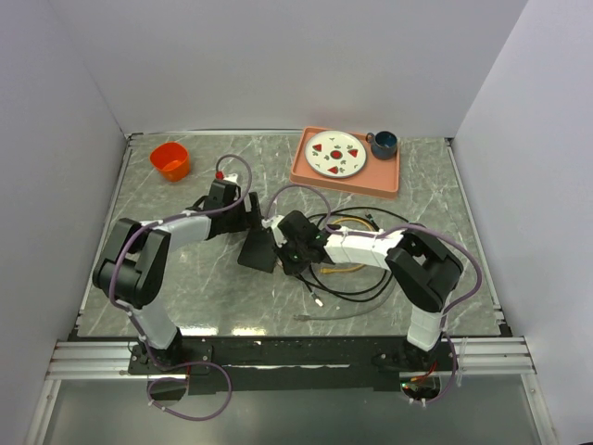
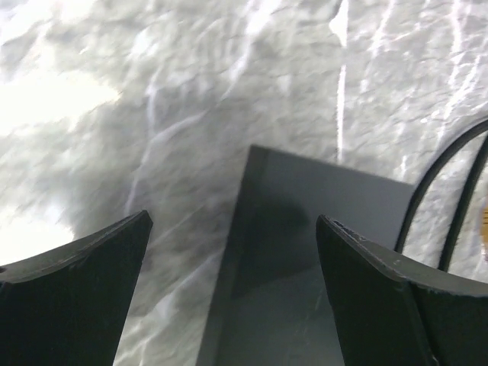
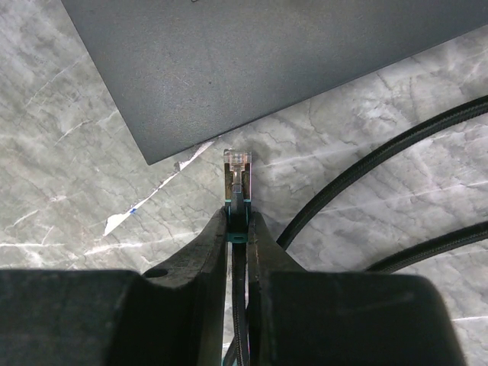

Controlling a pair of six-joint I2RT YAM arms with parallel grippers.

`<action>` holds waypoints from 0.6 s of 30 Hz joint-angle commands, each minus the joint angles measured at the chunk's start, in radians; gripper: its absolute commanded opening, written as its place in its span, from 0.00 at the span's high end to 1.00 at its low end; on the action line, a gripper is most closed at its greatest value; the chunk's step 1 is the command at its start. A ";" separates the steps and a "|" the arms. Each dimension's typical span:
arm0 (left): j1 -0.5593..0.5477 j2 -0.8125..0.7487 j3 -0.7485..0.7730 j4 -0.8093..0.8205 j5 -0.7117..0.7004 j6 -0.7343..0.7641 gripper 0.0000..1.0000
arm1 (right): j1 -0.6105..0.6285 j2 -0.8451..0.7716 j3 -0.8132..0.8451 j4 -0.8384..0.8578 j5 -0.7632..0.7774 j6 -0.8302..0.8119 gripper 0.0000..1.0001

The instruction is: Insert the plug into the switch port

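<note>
Just off the switch edge: right gripper pinching RJ45 plug, left gripper wide open; plug not inserted.

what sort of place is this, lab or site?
Likely a lab test cell: white walls boxing in a marble-look table, aluminium mounting rail at its near edge, staged plate on a pink tray.

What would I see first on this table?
Probably the flat matte-black box in the middle of the marbled table. Just beside its edge, the right gripper pinches a tiny clear plug, not yet touching the box. At the back, a bright orange cup and a salmon-pink tray pop out.
</note>
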 commanded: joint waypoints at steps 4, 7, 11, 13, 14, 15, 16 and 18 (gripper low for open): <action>0.006 -0.073 -0.120 -0.006 0.025 -0.029 0.03 | 0.021 0.038 0.025 -0.023 0.011 -0.029 1.00; 0.004 -0.071 -0.146 0.051 0.107 -0.044 0.01 | 0.030 0.055 0.048 -0.036 0.009 -0.035 1.00; 0.001 -0.067 -0.166 0.074 0.142 -0.059 0.01 | 0.040 0.060 0.062 -0.038 0.012 -0.033 1.00; -0.001 -0.067 -0.174 0.080 0.153 -0.065 0.01 | 0.043 0.065 0.073 -0.039 0.007 -0.032 1.00; -0.001 -0.067 -0.174 0.082 0.156 -0.065 0.01 | 0.047 0.066 0.076 -0.039 0.009 -0.030 1.00; -0.002 -0.068 -0.180 0.085 0.157 -0.068 0.01 | 0.049 0.068 0.082 -0.039 0.012 -0.027 1.00; -0.002 -0.068 -0.182 0.093 0.167 -0.070 0.01 | 0.052 0.072 0.085 -0.039 0.012 -0.027 1.00; -0.005 -0.067 -0.189 0.093 0.171 -0.076 0.01 | 0.057 0.075 0.094 -0.041 0.015 -0.026 1.00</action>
